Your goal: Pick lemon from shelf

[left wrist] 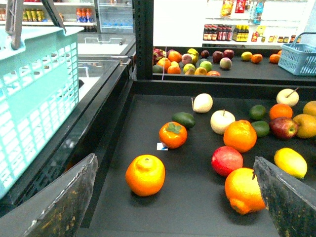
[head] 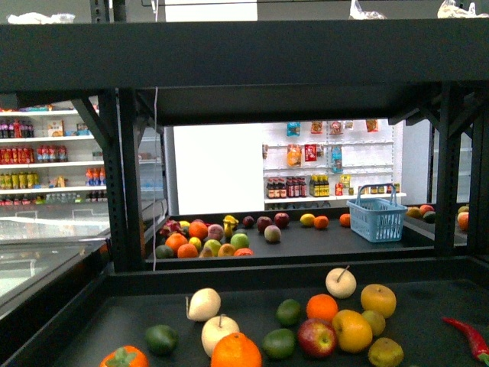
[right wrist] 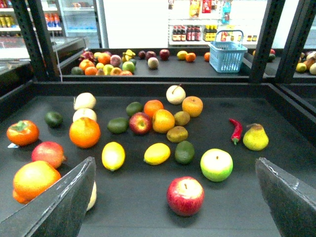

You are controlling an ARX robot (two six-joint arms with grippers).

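Poised at the near side of the shelf (right wrist: 232, 202), a dark tray strewn with fruit, both of the robot's grippers are empty. The left gripper (left wrist: 174, 159) has its fingers (left wrist: 64, 197) spread wide with nothing between them, and the right gripper (right wrist: 174, 160) is spread just as wide.

A pale green basket (left wrist: 34, 89) shows close by in the left wrist view, just outside the tray's edge.

The lemon (right wrist: 113, 155), bright yellow and oval, lies loose on the tray. It is just beside a large orange (right wrist: 84, 132), on the orange's robot-ward side, and no finger touches it. A second yellow oval fruit (right wrist: 157, 153) rests near the lemon, farther from the orange.

A red apple (right wrist: 185, 195) sits nearer the robot than the orange and well apart from it. A pomegranate (right wrist: 48, 153) lies near the orange, also on its near side.

About level with the orange are a persimmon (right wrist: 22, 132) and, well apart across the tray, a red chili (right wrist: 236, 131) and a yellow pear (right wrist: 255, 137). Just beyond the orange sits a pale round fruit (right wrist: 84, 114).

Far beyond the orange, a blue basket (right wrist: 228, 53) stands on another tray among more fruit. Behind it are white shelves of bottles (right wrist: 190, 34).
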